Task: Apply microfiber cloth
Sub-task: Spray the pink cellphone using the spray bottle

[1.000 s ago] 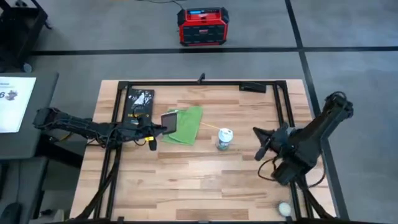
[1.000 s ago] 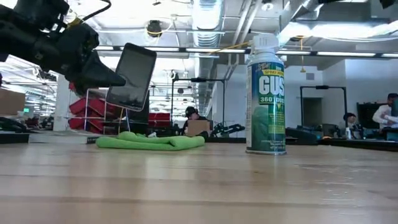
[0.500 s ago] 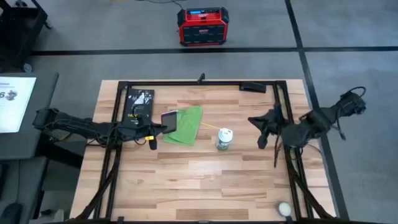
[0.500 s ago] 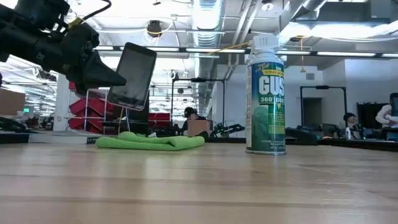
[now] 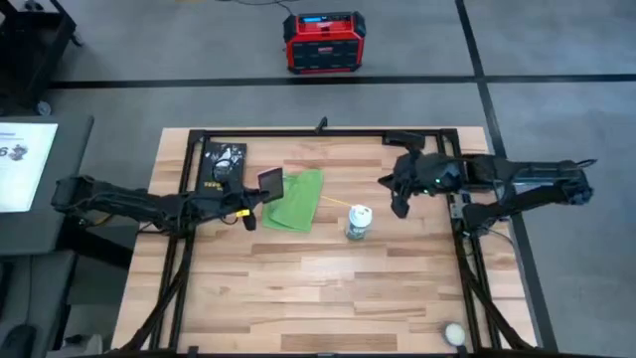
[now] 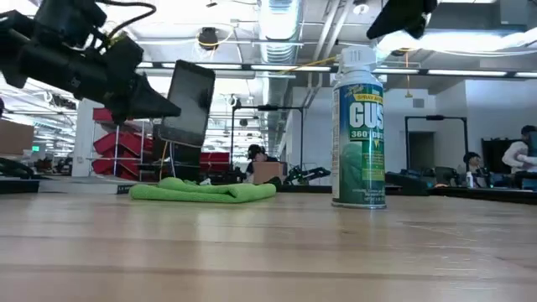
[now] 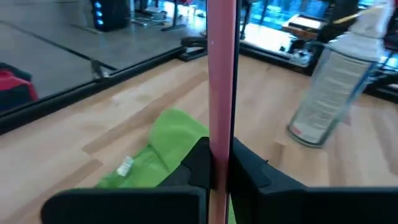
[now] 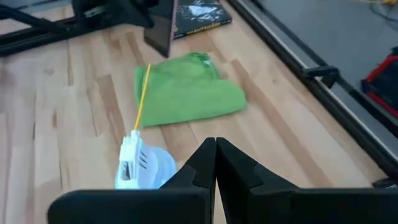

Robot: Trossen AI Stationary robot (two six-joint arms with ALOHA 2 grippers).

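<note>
Now we see the green cloth lying flat on the wooden table, rumpled and folded, between the black book and the spray can. Our left gripper hangs above the cloth's near edge with its fingers pinching a phone, which is held upright and a little tilted, clear of the fabric below. In the left wrist view we look straight along the phone's pink edge, clamped between the two dark fingers, with the cloth under it and the can standing farther off. Our right gripper is up in the air to the right of the can, towards the table's right rail, fingers pressed together on nothing. From its wrist view we see the cloth ahead, the can's white cap close by and its thin yellow straw pointing towards the cloth.
</note>
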